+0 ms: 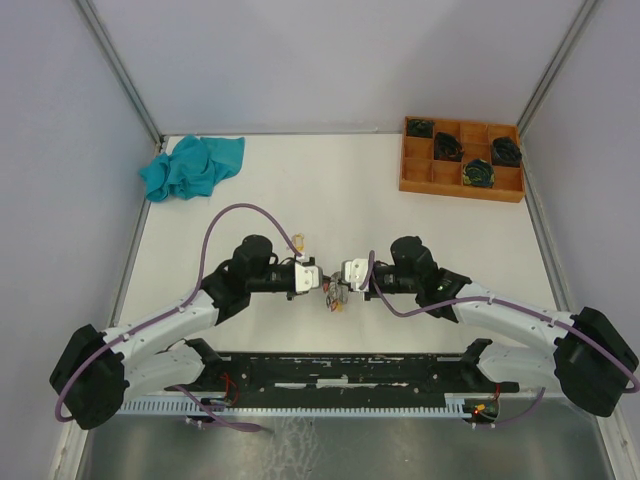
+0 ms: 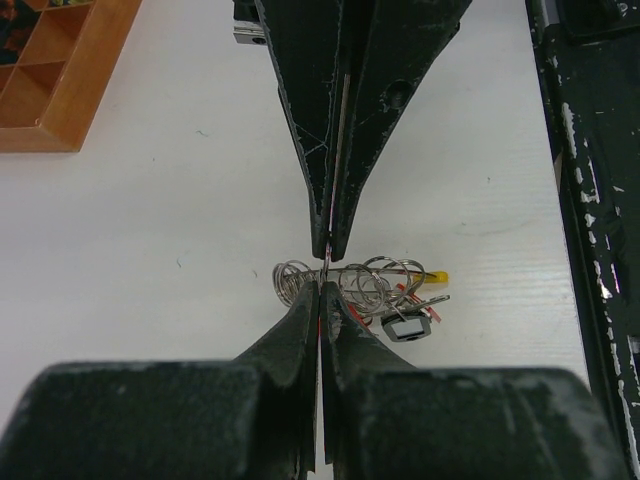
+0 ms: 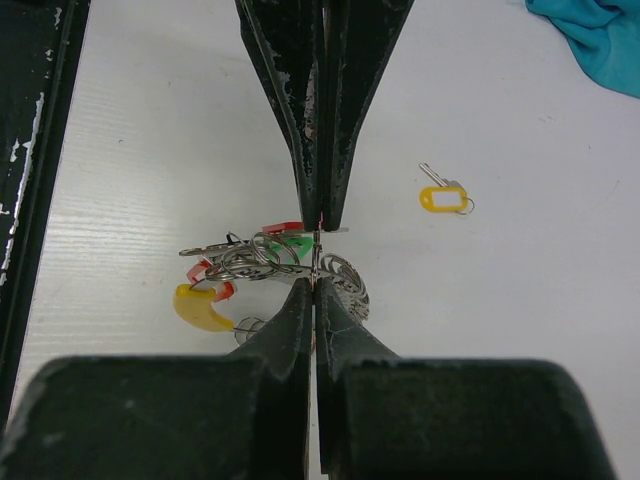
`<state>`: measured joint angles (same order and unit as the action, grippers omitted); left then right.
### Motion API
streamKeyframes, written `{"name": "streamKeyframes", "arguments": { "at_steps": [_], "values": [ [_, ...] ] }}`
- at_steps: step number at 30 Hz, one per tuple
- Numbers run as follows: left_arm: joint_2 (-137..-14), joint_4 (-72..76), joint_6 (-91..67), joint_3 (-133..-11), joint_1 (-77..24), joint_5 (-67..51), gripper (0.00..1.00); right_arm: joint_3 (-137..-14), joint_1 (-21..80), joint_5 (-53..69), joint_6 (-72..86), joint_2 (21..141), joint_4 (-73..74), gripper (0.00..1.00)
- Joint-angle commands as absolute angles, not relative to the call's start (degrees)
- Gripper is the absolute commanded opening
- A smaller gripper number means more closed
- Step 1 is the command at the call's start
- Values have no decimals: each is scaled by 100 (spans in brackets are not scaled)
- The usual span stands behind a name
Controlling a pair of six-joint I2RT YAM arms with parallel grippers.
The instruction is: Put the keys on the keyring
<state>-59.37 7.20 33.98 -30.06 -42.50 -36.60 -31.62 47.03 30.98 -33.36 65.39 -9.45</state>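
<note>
The keyring (image 3: 347, 282), a silvery ribbed coil, is held up above mid-table with loose rings, a long yellow tag (image 3: 200, 308) and a small dark tag (image 2: 407, 327). My two grippers meet tip to tip over it. The left gripper (image 2: 322, 282) is shut, and a key with a red tag (image 3: 283, 228) lies across its tips. My right gripper (image 3: 315, 280) is shut on a thin ring of the keyring (image 2: 295, 280). A green tag (image 3: 298, 246) sits in the same bundle. Another key with a pale yellow tag (image 3: 443, 198) lies apart on the table. From above, the bundle (image 1: 332, 298) is mostly hidden.
A wooden compartment tray (image 1: 410, 180) with black coils stands at the back right. A teal cloth (image 1: 190, 167) is bunched at the back left. A black rail (image 1: 330, 370) runs along the near edge between the arm bases.
</note>
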Motion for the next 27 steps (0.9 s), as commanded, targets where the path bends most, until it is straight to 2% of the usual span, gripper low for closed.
{"name": "streamKeyframes", "arguments": {
  "at_steps": [1,21,27],
  "values": [
    [-5988,1264,3035,-3229,-4254,-3896,3,-3271,4799,3133,-3375,6517,-1282,1],
    [-6145,1254,2599,-3381,-4157,-3897,3,-3262,4909,3140,-3379,6473,-1365,1],
    [-6278,1170,2307,-3522,-3891,-4271,3,-3167,4913,3102,-3460,6305,-1389,1]
  ]
}}
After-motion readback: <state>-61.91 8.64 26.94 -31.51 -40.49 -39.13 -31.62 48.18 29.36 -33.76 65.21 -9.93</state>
